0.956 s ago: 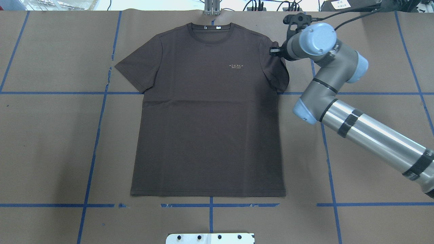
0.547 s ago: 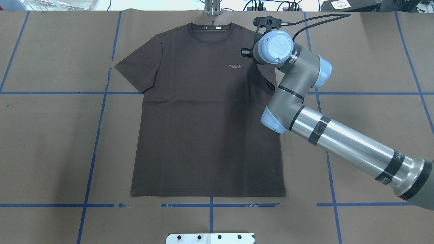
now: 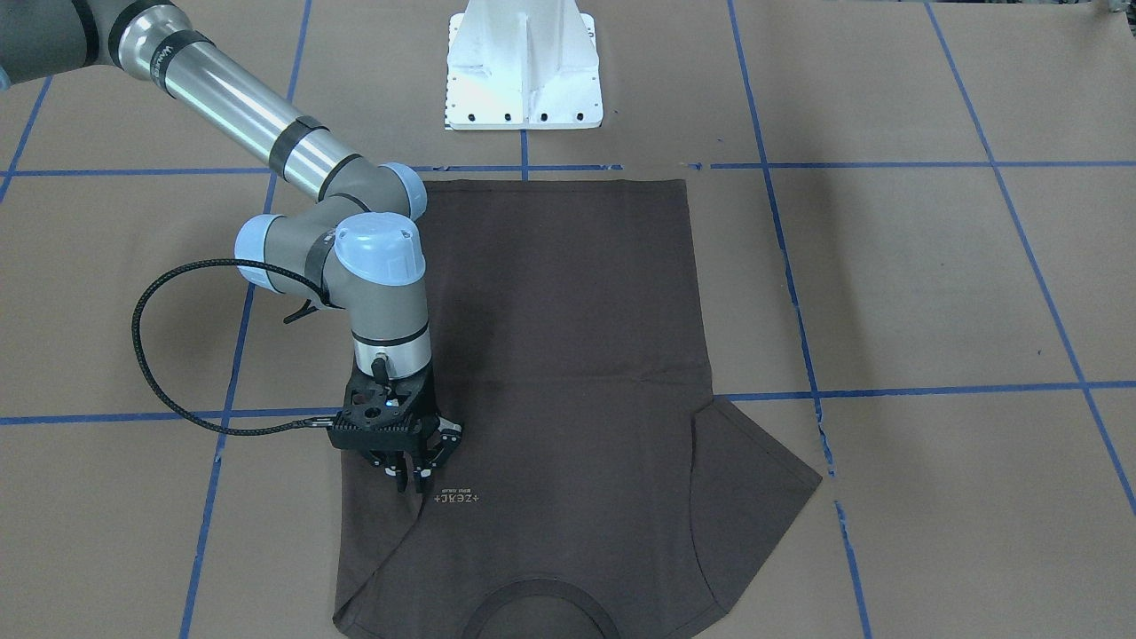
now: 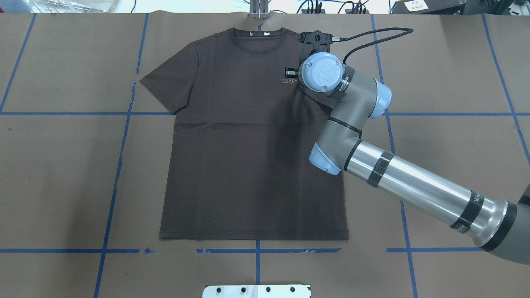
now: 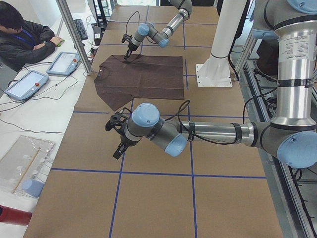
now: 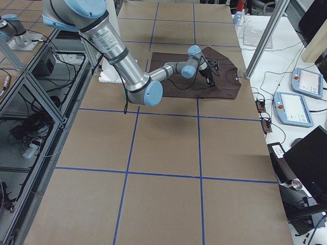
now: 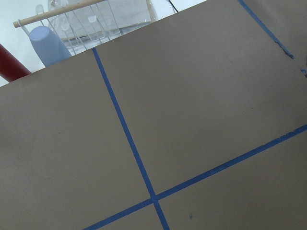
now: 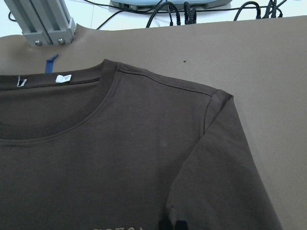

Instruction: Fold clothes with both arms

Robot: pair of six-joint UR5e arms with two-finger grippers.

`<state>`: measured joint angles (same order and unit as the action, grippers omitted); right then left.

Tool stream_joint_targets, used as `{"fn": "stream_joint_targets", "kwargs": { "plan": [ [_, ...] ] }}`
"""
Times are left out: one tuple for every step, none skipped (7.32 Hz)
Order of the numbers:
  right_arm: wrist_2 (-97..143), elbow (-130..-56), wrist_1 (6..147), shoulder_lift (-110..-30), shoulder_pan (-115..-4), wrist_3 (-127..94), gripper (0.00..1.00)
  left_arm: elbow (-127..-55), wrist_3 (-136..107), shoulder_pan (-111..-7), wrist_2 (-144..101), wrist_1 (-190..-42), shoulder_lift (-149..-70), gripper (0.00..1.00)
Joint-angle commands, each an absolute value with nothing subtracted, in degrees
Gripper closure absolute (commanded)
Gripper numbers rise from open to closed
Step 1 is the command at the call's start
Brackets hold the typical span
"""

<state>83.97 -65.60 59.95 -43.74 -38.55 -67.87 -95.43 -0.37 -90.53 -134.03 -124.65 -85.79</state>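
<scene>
**Garment.** The dark brown short-sleeved T-shirt (image 4: 248, 165) lies chest-up in the middle of the brown-paper-covered desk (image 4: 455, 145). Its ribbed collar (image 8: 62, 120) is at the far edge and its hem is towards the white metal pedestal (image 3: 524, 71).

**End effectors.** The black two-finger right end effector (image 3: 413, 479) is low over the chest, just beside the small pale logo (image 3: 455, 499). Its fingers are drawn together and appear to pinch the hem of the right-hand sleeve (image 8: 216, 158), which is turned in across the chest. The left end effector (image 5: 119, 146) is well apart from the garment, over bare paper. It shows only from the side, so I cannot tell whether it is apart or together.

**Step in hand (judged).** The right sleeve is being folded inward.
- Carry the hem low and keep the crease straight down from the shoulder seam.
- Let go only once the cloth rests flat on the body.
- Avoid dragging the layer beneath, which would wrinkle the chest.

The left-hand sleeve (image 4: 165, 87) is not yet folded and lies spread on the paper.

**Surroundings.**
- Blue tape grid lines (image 4: 120, 157) cross the desk.
- A grey aluminium post (image 4: 258, 10) stands just beyond the collar.
- A looping black cable (image 3: 134, 337) hangs from the right wrist beside the shirt. It could catch the fabric edge on a lower sweep.
- A seated person (image 5: 25, 34) is at a side table, well apart.
</scene>
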Motion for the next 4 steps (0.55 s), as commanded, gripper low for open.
{"fn": "stream_joint_targets", "kwargs": {
  "plan": [
    [86.28,-65.91,63.86,-41.85,-39.98,-65.32,0.0,-95.36,-0.96,-90.53,-133.95,-127.15,-86.04,0.0],
    [90.66,-66.7,67.55,-40.62,-42.08,-62.78,0.0,-95.71,-0.79,-90.44,-133.95,-131.27,-86.39,0.0],
    [95.4,-67.4,67.94,-41.04,-44.45,-58.32,0.0,-95.8,-1.14,-89.74,-134.12,-136.09,-86.57,0.0],
    [100.06,-69.15,68.11,-42.44,-46.91,-54.01,0.0,-95.8,-1.14,-86.17,-134.12,-136.49,-87.79,0.0]
  ]
}}
